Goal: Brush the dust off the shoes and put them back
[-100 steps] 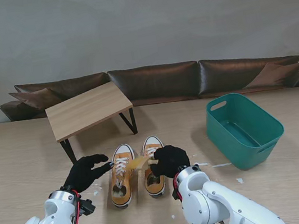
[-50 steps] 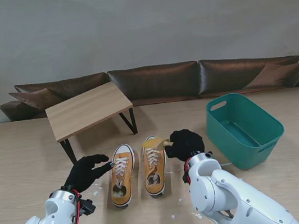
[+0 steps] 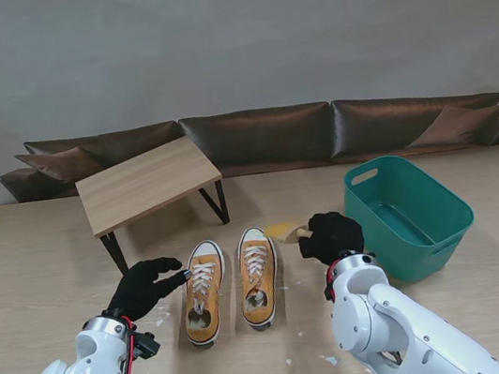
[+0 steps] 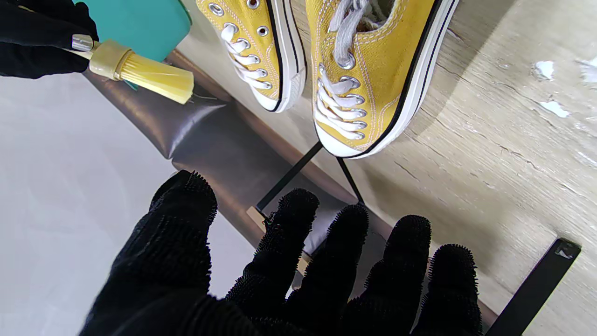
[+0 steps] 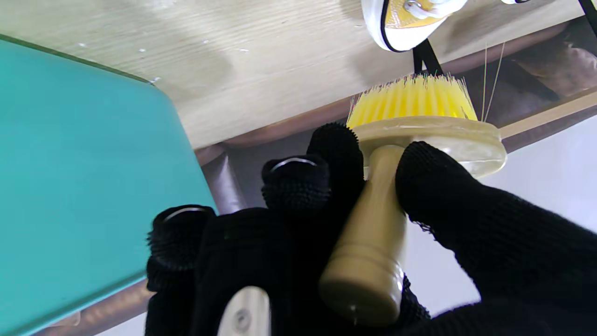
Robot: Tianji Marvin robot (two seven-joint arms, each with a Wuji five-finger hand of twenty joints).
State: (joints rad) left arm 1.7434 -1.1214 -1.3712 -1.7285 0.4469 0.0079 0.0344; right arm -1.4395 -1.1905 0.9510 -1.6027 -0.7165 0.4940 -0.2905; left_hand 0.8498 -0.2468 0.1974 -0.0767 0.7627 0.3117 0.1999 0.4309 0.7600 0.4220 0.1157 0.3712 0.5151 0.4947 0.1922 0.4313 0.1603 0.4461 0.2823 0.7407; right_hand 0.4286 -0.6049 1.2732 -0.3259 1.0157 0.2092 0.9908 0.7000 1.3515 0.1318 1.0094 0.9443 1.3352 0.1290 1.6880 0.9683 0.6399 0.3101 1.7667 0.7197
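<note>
On the counter (image 3: 45, 276), seen from the stand, two yellow shoes (image 3: 230, 283) sit side by side between the spread, empty left robot hand (image 3: 144, 287) and the right robot hand (image 3: 331, 237). Left wrist view: open fingers (image 4: 298, 233) near the shoes' toes, apart. Right wrist view: fingers wrapped around a yellow brush (image 5: 401, 154), beside the teal bin (image 5: 84, 163).

white rounded arms, black knit-gloved left hand (image 3: 142, 288) and right hand (image 3: 333, 235), red wrist cables.

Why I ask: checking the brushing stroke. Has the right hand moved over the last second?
Yes. The right hand, gripping the brush, moved right, off the shoes, toward the green bin.
</note>
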